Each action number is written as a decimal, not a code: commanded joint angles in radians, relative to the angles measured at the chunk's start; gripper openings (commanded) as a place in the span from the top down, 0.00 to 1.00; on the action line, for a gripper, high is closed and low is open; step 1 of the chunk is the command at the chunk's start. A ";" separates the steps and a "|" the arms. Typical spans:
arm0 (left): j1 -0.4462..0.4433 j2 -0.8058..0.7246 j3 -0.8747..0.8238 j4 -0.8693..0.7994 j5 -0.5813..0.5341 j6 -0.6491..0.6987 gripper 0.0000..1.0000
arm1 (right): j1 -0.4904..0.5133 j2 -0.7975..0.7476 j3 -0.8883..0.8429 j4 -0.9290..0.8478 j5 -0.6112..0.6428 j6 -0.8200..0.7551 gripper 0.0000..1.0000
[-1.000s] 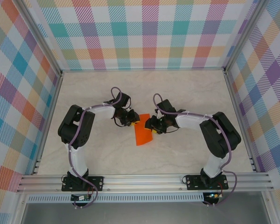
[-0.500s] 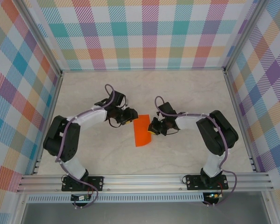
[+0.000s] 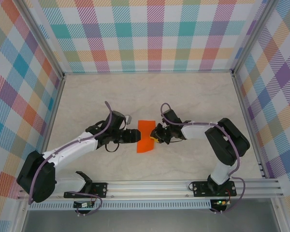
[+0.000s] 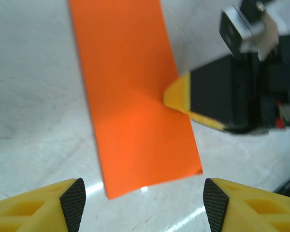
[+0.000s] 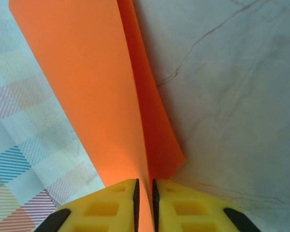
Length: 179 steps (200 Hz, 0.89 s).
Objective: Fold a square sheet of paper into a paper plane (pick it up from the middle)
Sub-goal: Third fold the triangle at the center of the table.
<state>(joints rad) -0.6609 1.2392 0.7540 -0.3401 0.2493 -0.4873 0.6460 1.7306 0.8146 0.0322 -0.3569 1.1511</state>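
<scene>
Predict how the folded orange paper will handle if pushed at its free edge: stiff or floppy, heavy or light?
Probably floppy: in the right wrist view the orange paper bows, its two layers splaying beyond the right gripper pinching it. Likely light: a nudge from the open left gripper would probably slide or buckle it on the smooth table.

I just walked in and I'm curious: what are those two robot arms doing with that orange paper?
They are folding an orange paper on the table. The right pincer is pinching the paper's right edge between its closed fingers. The left pincer is wide open right beside the paper and holds nothing. The paper is folded into a long strip, not a plane yet.
</scene>
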 commanded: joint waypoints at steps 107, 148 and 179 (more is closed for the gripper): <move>-0.511 0.340 0.233 -0.147 -0.568 0.245 0.29 | 0.001 -0.007 0.069 -0.068 -0.044 -0.040 0.78; -0.538 0.421 0.279 -0.161 -0.677 0.240 0.36 | 0.001 -0.010 0.074 -0.073 -0.046 -0.043 0.77; -0.538 0.424 0.272 -0.146 -0.698 0.242 0.53 | 0.001 -0.014 0.074 -0.080 -0.044 -0.044 0.77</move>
<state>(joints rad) -1.1881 1.6608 1.0069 -0.4713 -0.3771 -0.2558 0.6460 1.7306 0.8627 -0.0242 -0.3840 1.1248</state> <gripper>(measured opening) 0.535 0.230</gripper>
